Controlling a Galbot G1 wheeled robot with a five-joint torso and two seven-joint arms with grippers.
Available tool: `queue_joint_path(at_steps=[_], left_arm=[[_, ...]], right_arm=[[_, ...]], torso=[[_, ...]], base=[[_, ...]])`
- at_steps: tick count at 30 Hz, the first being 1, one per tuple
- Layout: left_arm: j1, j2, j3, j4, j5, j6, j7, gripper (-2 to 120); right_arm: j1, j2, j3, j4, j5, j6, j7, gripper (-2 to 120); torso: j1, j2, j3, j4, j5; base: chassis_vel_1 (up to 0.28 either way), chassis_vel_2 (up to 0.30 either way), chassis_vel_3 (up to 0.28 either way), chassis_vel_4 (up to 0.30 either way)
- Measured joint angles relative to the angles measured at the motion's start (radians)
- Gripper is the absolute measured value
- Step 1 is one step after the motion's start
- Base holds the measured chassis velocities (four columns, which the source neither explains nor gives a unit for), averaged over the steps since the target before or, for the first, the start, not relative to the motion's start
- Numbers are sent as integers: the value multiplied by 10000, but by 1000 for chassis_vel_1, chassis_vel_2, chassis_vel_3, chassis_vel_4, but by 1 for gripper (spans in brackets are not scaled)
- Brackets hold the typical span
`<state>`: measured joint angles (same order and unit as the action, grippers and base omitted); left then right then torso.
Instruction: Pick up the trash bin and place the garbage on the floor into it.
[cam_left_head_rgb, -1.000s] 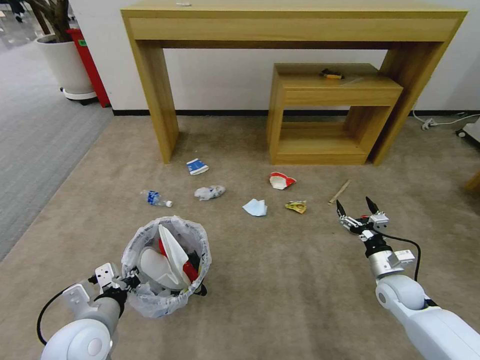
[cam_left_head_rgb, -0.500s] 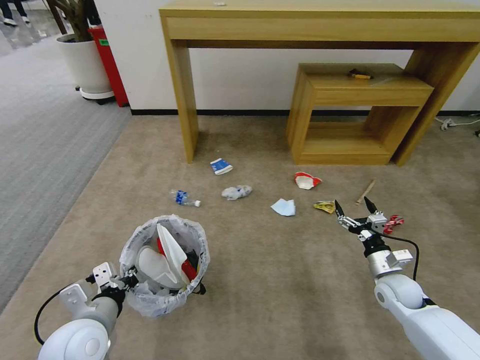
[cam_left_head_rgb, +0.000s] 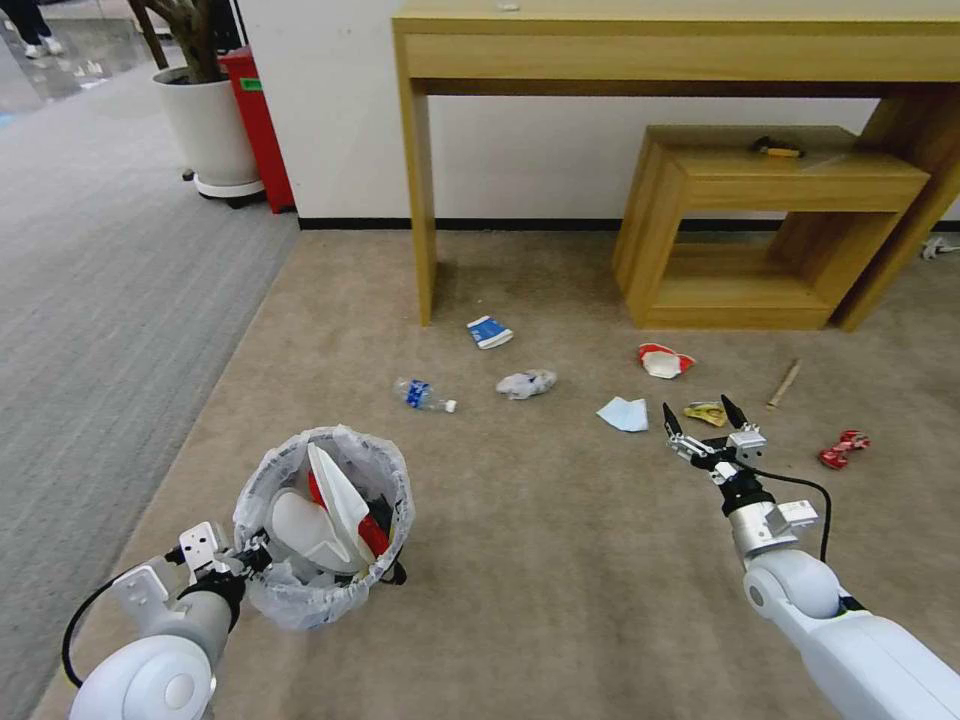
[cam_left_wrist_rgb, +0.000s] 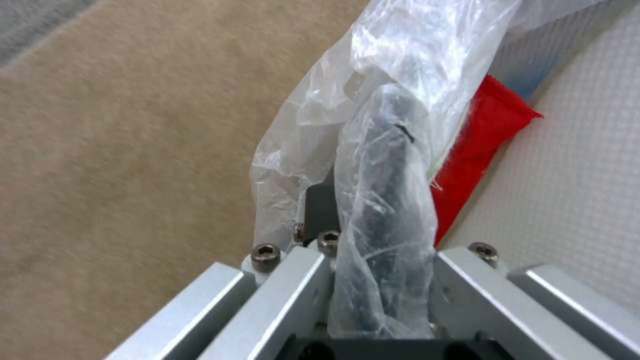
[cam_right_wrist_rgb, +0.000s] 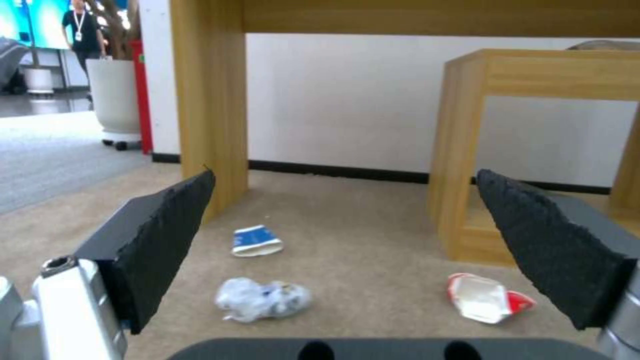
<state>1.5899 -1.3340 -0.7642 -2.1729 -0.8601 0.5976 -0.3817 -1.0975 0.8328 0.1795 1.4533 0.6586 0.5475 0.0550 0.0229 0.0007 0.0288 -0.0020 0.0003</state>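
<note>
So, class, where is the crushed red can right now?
In the head view, the crushed red can lies on the beige carpet at far right, beyond the right claw, near the wooden stick.

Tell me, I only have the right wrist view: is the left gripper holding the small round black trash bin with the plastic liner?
Observer: Yes. The left gripper is shut on the bag-covered rim of the small round black trash bin.
Operator: Anything in it?
Observer: White slippers stick up out of it.
Operator: Any litter outside my frame?
Observer: A crushed red can lies on the beige carpet, to the right of the open right gripper.
</note>
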Motion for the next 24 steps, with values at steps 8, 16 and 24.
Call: queue_joint_path(at_steps=[8,16,24], left_arm=[[7,-4,-3,22,-7,0,-2,0],[0,-90,52,66,3,-8,15,0],[5,-103,56,55,16,-15,22,0]], right_arm=[[28,73,-86,-113,-193,224,-26,100],[125,208,-91,-414,-898,567,233,100],[82,205,-29,-427,-1071,512,193,100]], torso=[[0,0,0,3,0],[0,-1,0,-1,0],[0,-1,0,0,0]], base=[[150,162,-135,-120],[3,5,-7,-6],[0,0,0,0]])
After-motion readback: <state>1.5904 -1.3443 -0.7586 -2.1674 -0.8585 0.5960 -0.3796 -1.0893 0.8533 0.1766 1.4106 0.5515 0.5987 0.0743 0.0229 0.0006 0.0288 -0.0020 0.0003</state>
